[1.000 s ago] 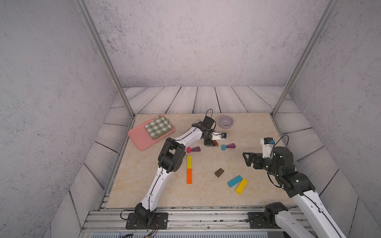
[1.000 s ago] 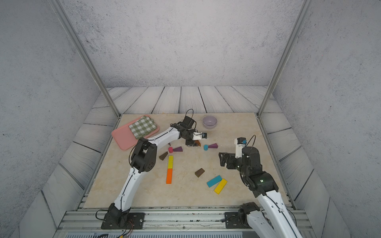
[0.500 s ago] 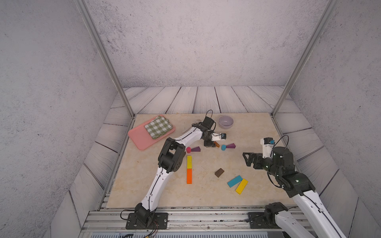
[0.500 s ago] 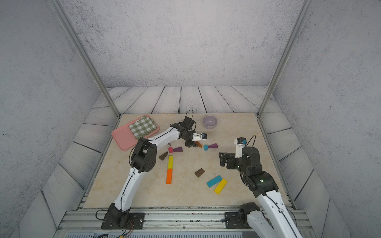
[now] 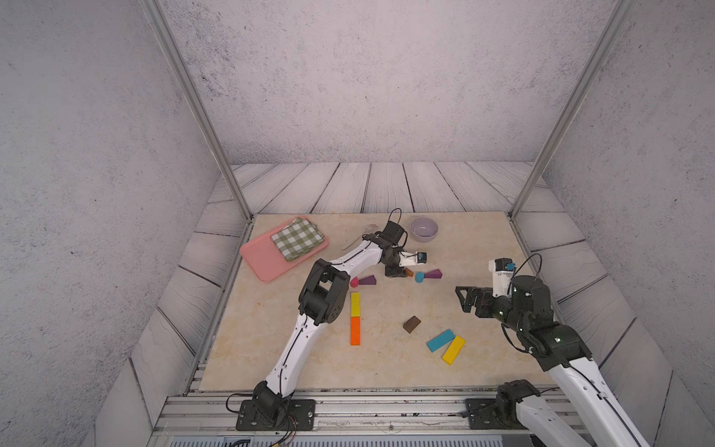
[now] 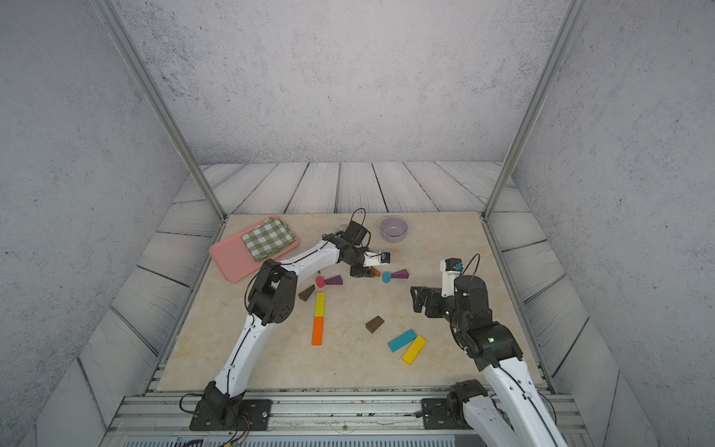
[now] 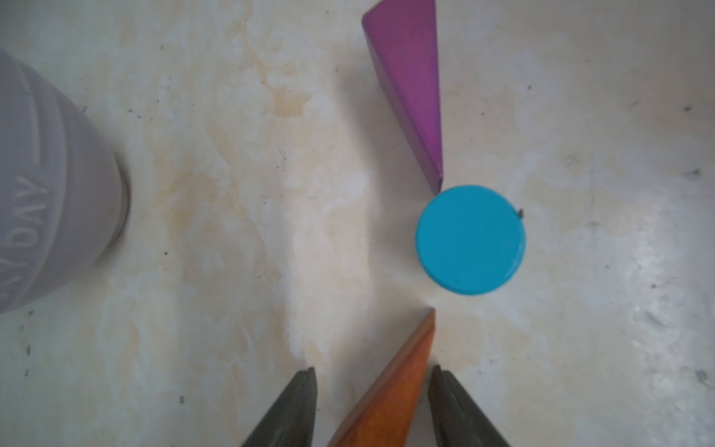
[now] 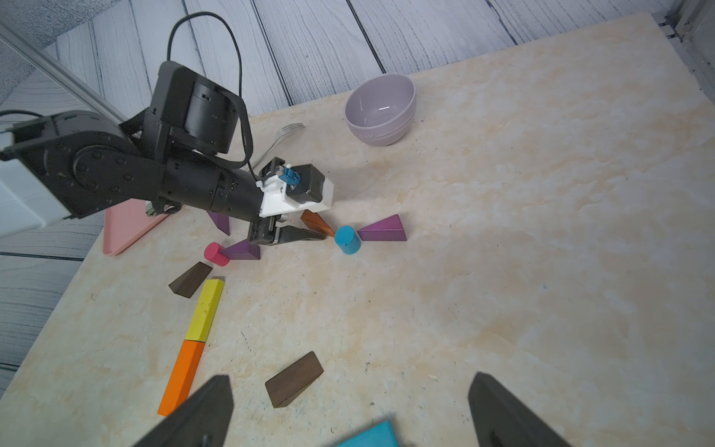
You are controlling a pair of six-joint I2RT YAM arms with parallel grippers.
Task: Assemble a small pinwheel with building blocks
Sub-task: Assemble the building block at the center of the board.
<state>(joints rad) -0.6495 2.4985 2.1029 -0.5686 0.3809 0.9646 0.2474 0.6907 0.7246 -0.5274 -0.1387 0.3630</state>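
Behind the left pincer, back along its arm, a pink cylinder stands with the thin end of a purple wedge against it. A dark brown wedge lies just beside that pair. A yellow bar and an orange bar lie end to end like a stem. That looks like one pinwheel begun, with most blades missing. A second purple wedge lies under the left wrist, unused.

The left pincer is down at the table, half open, its jaws either side of an orange-brown wedge. One finger is at the wedge's side and the other shows a gap, so nothing is clamped yet. Just past the wedge's tip stands the blue cylinder, with a third purple wedge touching its far side point first. I judge this wedge is meant as the blue cylinder's next blade. Its point and the cylinder are near but apart.

Between the two pincers a loose brown wedge lies unplaced. On the table below the right pincer, a blue bar and a second yellow bar lie side by side, untouched. The right pincer hangs with its jaws fully apart, empty.
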